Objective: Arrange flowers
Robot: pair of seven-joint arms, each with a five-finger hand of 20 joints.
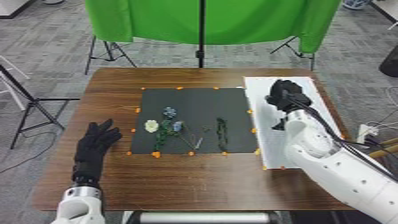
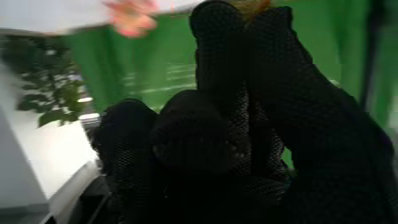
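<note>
Flowers [image 1: 151, 126] on dark mat [image 1: 200, 102], right hand [image 1: 286, 95] over white board [image 1: 279, 159]

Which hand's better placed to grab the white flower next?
Left, probably: the left hand is open beside the dark mat, near the white flower; the right hand is farther off, over the white board.

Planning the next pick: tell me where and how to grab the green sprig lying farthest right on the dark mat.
I'd pinch the green sprig around its middle, coming down from above and the right. It lies flat and narrow, running away from the robot, so thumb and fingers would close across it; the flowers lie to its left.
</note>
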